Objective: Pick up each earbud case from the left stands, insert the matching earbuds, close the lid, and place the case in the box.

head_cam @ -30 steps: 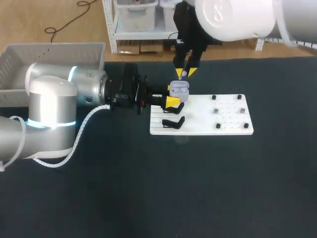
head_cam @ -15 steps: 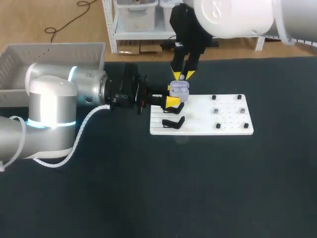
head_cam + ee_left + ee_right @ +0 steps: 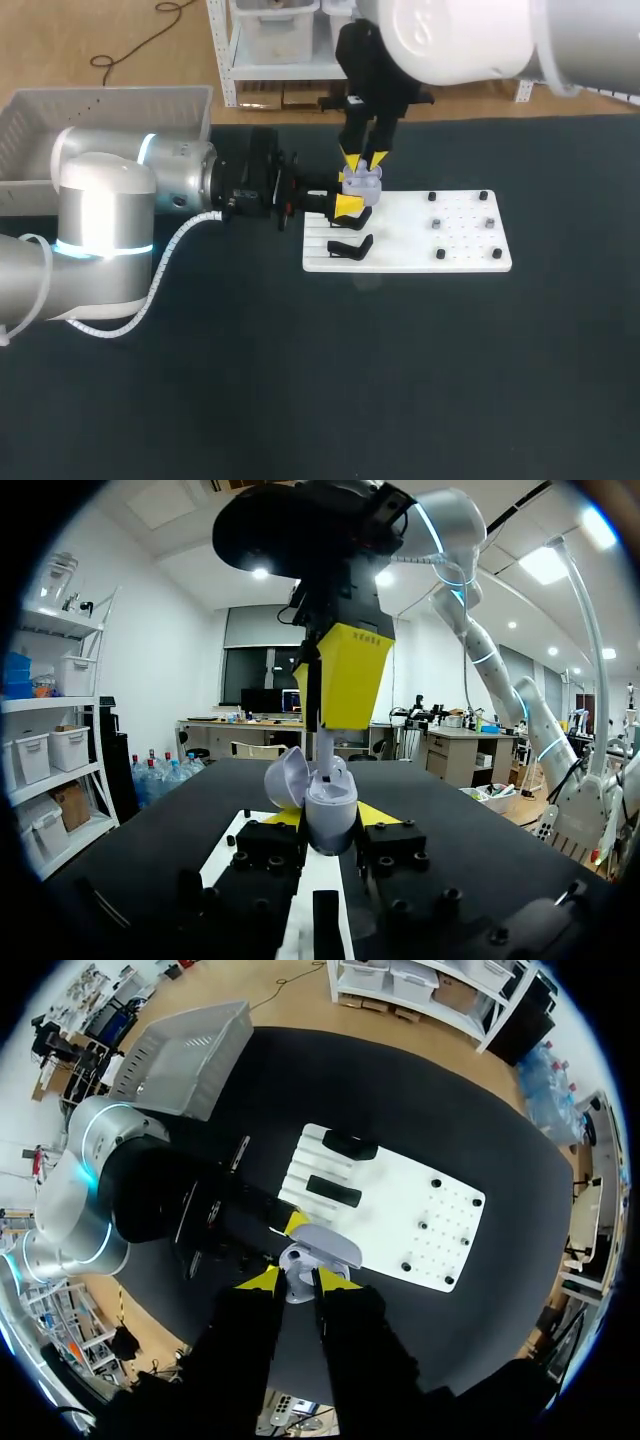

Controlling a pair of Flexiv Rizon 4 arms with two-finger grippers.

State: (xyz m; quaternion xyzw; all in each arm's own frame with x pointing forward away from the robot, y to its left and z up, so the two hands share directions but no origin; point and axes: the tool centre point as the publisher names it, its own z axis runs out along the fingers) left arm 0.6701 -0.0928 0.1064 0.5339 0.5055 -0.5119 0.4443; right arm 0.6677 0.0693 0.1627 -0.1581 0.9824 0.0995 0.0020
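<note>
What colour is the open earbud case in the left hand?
Pale lavender. The case shows best in the left wrist view.

Broad, dark matte table (image 3: 300,400)

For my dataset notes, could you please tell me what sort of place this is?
Likely a robotics test bench: dark table, white fixture board, left gripper holding an open earbud case, right gripper holding an earbud.

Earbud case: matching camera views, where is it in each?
Head view: earbud case, lid open, in the left gripper at the white board's left end.
Left wrist view: case between its own gripper's tips.
Right wrist view: case just ahead of right gripper.
Landmark: white board.
</note>
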